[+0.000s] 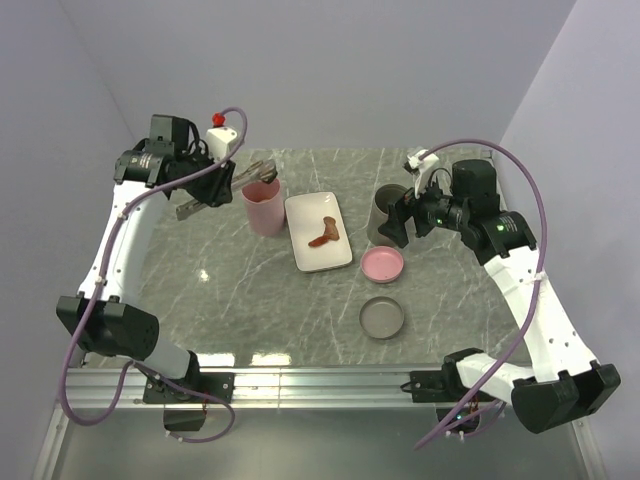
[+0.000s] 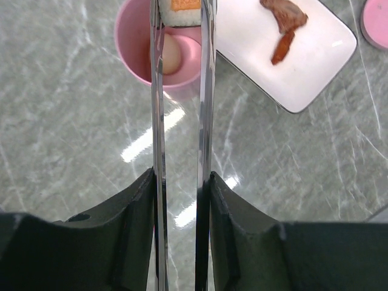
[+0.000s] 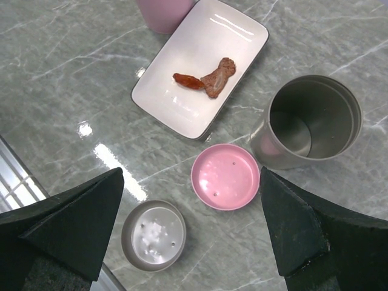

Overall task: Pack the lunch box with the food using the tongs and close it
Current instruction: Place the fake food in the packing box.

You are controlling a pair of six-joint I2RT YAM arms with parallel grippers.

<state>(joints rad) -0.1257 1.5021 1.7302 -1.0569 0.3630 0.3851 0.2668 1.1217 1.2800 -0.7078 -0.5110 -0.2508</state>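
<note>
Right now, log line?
left gripper: jaws on tongs | tongs: hold rice roll over pink cup | meat strip: on plate | right gripper: jaws open

Bare marble [image 1: 215, 285] left, pink cup [image 1: 263, 210], white plate [image 1: 320, 262] centre

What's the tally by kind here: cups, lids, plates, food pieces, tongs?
Cups: 2 (pink cup, grey cup)
Lids: 2 (pink lid, grey lid)
Plates: 1 (white plate)
Food pieces: 3 (rice roll, cream ball, meat strip, counted as one)
Tongs: 1 (tongs)
Total: 9
</note>
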